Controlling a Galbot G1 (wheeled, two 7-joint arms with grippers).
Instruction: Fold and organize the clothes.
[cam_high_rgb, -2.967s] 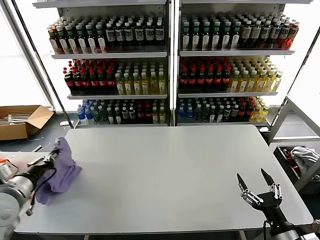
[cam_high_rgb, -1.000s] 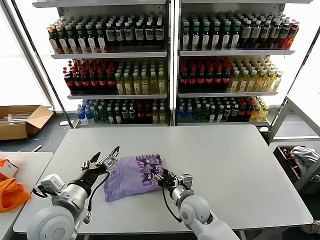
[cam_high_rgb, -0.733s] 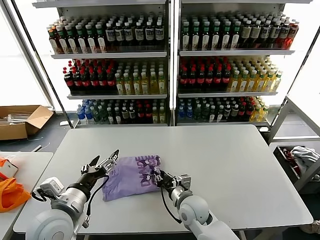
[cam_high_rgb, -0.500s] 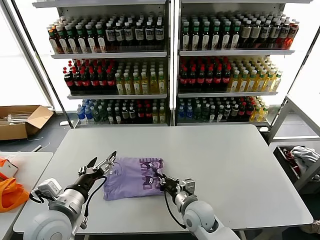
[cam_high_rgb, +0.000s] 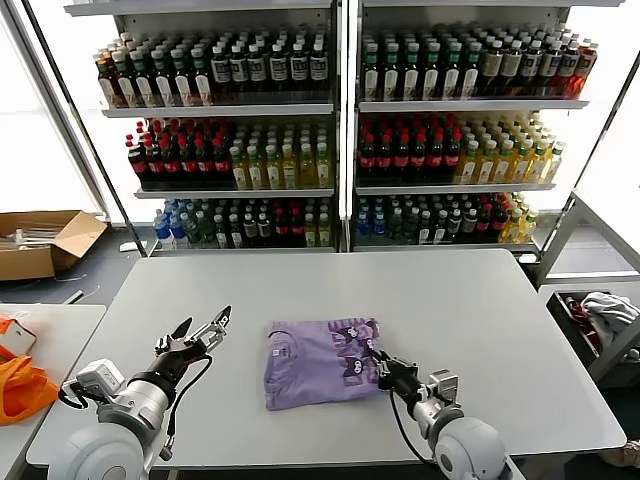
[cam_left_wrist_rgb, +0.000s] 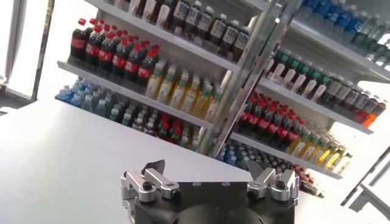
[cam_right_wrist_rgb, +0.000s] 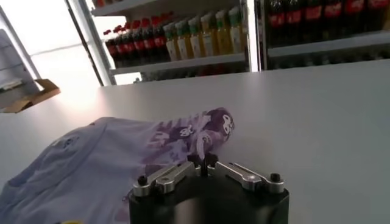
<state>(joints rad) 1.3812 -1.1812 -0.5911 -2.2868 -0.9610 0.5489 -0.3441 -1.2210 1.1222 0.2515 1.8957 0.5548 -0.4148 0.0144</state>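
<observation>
Right hand (cam_high_rgb: 381, 366) pinches the lavender T-shirt (cam_high_rgb: 318, 362) at its 3 o'clock edge; the shirt lies mid-worktop (cam_high_rgb: 480, 330), long axis 9 to 3. Left hand (cam_high_rgb: 200, 331), splayed wide and empty, hovers apart at the shirt's 9 o'clock. Bare worktop lies toward 12 and 3.

Right gripper (cam_right_wrist_rgb: 205, 163) low in view, just above grey table (cam_right_wrist_rgb: 317, 122). Two silver fingers (cam_right_wrist_rgb: 166, 175) pressed together at dark tips, pinching edge of light purple T-shirt (cam_right_wrist_rgb: 109, 167). Shirt lies flat-ish on table, a bit bumpy. Dark purple letters (cam_right_wrist_rgb: 204, 132) on shirt part nearest gripper. Behind table: shelves (cam_right_wrist_rgb: 183, 61) with rows of bottles (cam_right_wrist_rgb: 183, 36), red, yellow, dark. Brown cardboard box (cam_right_wrist_rgb: 30, 96) far off at side.
</observation>
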